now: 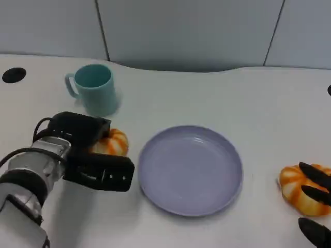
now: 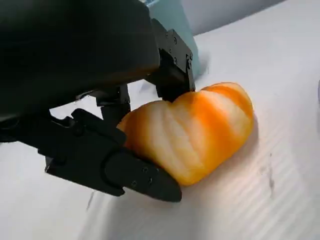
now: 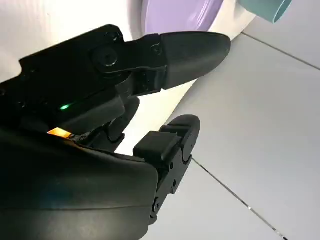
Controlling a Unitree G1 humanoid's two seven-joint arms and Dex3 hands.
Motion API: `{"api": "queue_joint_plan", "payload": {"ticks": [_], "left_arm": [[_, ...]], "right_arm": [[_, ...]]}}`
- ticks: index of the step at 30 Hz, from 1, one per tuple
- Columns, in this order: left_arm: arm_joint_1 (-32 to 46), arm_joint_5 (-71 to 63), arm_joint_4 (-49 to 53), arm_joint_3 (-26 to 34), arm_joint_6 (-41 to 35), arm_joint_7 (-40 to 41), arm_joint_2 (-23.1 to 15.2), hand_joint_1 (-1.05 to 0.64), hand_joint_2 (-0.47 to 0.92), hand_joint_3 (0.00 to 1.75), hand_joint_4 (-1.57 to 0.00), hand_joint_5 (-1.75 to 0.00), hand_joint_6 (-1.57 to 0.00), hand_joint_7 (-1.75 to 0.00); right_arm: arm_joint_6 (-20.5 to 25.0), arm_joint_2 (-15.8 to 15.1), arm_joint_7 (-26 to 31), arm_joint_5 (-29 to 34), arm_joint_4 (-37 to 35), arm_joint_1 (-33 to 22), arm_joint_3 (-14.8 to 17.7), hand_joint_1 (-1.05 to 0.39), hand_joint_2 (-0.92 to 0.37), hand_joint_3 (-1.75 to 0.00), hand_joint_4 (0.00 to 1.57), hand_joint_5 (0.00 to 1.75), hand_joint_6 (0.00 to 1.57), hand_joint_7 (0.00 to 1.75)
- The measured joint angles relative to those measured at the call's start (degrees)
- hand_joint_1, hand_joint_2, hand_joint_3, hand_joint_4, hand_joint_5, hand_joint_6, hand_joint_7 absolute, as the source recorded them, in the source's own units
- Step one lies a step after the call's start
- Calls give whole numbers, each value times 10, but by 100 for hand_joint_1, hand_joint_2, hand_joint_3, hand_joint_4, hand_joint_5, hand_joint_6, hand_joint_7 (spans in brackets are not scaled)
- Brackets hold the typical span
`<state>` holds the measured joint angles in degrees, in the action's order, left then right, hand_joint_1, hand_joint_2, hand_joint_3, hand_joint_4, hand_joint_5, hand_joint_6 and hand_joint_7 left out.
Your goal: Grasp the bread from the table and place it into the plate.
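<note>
Left hand [image 1: 90,155] grips the bread [image 1: 113,143] — half hidden — while right hand [image 1: 315,204], cut off, hangs open.

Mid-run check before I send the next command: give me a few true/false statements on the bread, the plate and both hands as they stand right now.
1. The plate holds a bread. False: it holds nothing.
2. The left hand has fingers on both sides of the left bread. True.
3. That bread is lifted clear of the table. False: it rests on the table.
4. A teal cup stands behind the left hand. True.
5. The right hand carries the right bread over the plate. False: hand and bread are beside the plate, on its right.
</note>
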<state>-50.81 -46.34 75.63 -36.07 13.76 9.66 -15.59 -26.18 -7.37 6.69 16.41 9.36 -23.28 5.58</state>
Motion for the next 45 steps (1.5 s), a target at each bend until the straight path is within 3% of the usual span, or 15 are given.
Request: {"api": "queue_joint_plan", "payload": {"ticks": [9, 14, 20, 24, 29, 33, 45], "left_arm": [[13, 76, -31, 65, 76, -21, -39, -20, 90, 15, -72, -175, -51, -175], [23, 83, -35, 69, 80, -26, -50, -19, 88, 14, -77, -175, -56, -175], [141, 238, -163, 167, 320, -106, -102, -21, 90, 14, -79, -175, -52, -175], [157, 264, -207, 180, 376, -148, -103, -21, 92, 14, -72, -175, -43, -175], [153, 271, -261, 180, 368, -207, -77, -21, 92, 14, -80, -175, -54, -175], [146, 271, -271, 180, 362, -230, -55, -24, 91, 14, -82, -175, -54, -175], [54, 190, -233, 124, 356, -228, 28, -24, 90, 30, -86, -175, -58, -175]], "right_arm": [[-8, 0, 0, -1, -5, 1, 1, -35, -92, -35, 81, 1, 63, 0], [-9, 0, 0, -1, -6, 2, 1, -35, -92, -35, 82, 1, 63, 0], [-9, 1, 1, 0, -14, 5, 0, -34, -92, -35, 83, 2, 64, 0], [-9, 1, 1, 4, -17, 12, -1, -34, -92, -35, 81, 0, 64, 0], [-5, 2, 2, 8, -16, 6, -1, -35, -92, -35, 82, 1, 64, 0], [0, 2, 2, 8, -15, 5, -1, -35, -92, -34, 86, 3, 64, 0], [3, 1, 1, 8, -13, 0, -1, -34, -92, -34, 86, 2, 64, 0]]}}
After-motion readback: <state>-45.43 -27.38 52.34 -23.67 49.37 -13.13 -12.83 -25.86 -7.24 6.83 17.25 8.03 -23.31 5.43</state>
